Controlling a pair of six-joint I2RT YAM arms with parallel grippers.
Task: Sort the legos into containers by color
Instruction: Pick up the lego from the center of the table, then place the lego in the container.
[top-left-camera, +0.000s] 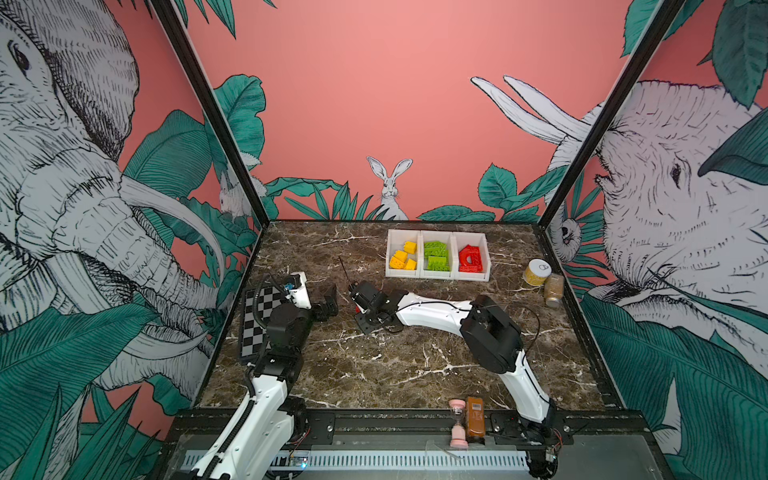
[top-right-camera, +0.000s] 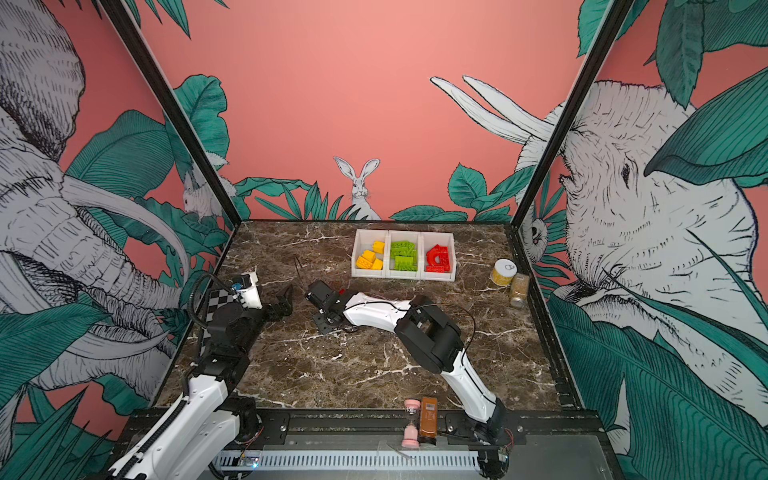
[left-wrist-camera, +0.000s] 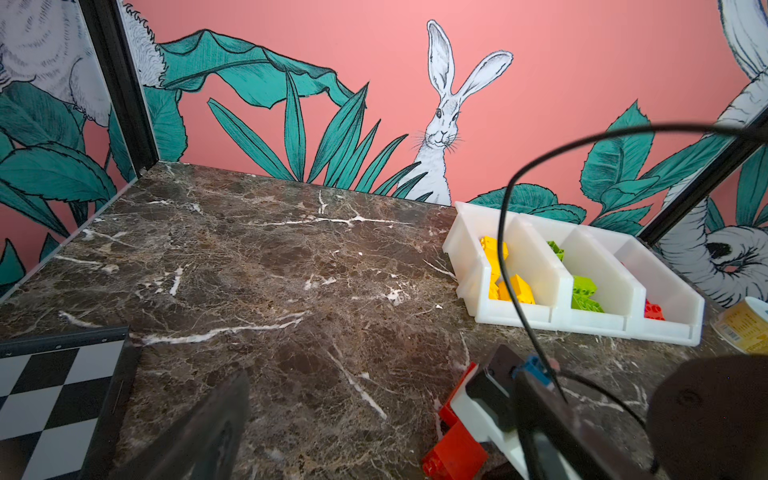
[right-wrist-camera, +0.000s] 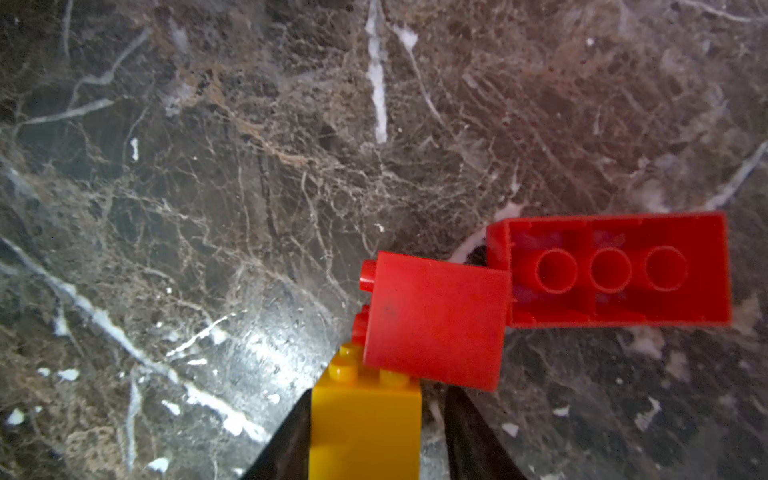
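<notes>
Beside yellow lego (right-wrist-camera: 365, 428): red lego (right-wrist-camera: 436, 320), touching upturned lego (right-wrist-camera: 611, 270).

Polished brown marble look on the table (right-wrist-camera: 208, 187), white-veined, catching glare. Smooth, shiny hard plastic on the red bricks (right-wrist-camera: 436, 320) and the yellow brick (right-wrist-camera: 365, 428). Over at the bins (left-wrist-camera: 590, 322): milky white plastic, satin, faintly translucent. Glossy white shell on the right arm (top-left-camera: 428, 309), matt black joints. Matt checks on the chessboard (left-wrist-camera: 41, 395).

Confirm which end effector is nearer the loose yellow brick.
Right. The right end effector straddles the yellow brick, one finger each side; the left end effector is open, off to the side, apart from it.
</notes>
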